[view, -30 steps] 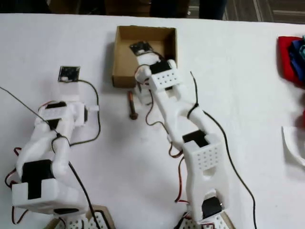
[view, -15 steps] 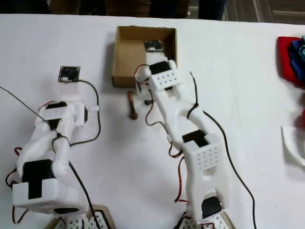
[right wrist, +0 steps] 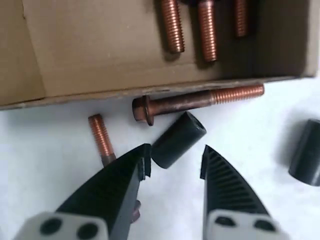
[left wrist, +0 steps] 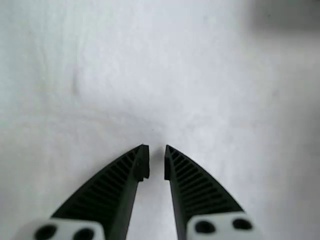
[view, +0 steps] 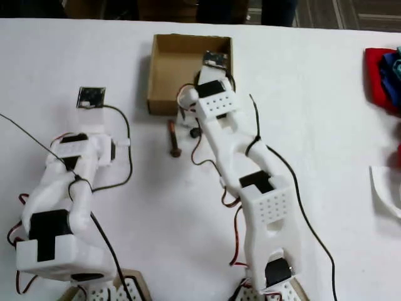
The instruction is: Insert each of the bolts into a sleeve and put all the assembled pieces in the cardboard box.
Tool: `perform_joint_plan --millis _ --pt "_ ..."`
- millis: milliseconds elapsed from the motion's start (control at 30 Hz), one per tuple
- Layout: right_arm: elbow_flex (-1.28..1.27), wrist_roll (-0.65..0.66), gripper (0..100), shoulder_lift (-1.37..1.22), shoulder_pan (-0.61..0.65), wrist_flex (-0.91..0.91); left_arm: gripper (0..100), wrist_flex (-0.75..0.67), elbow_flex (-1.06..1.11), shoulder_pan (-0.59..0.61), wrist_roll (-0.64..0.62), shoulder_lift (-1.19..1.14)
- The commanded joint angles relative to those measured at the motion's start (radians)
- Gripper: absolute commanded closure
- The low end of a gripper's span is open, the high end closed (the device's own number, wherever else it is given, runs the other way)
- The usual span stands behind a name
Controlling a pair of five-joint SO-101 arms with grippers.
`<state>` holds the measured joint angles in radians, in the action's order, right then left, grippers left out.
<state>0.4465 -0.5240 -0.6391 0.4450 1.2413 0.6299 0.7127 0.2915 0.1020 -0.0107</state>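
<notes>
Hovering open beside the cardboard box, the right hand brackets a black sleeve on the tabletop, 1 bolt just beyond; the left hand is nearly closed, empty.

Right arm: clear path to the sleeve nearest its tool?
Probably yes. The right tool is open, and the sleeve lies bare on the table just ahead of it. A bolt close beside the tool might get nudged.
</notes>
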Motion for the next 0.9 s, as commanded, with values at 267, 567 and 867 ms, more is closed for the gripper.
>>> perform_joint_plan --millis 267,567,867 --pt "0.146 -0.018 84.7 -0.119 -0.001 0.042 92 0.002 -0.042 0.008 -0.003 0.005" --pt "0.158 -0.009 99.1 -0.145 -0.008 0.084 92 0.002 -0.042 0.008 -0.003 0.005" --pt "0.160 0.218 97.8 -0.136 -0.001 0.272 92 0.002 -0.042 0.008 -0.003 0.005"
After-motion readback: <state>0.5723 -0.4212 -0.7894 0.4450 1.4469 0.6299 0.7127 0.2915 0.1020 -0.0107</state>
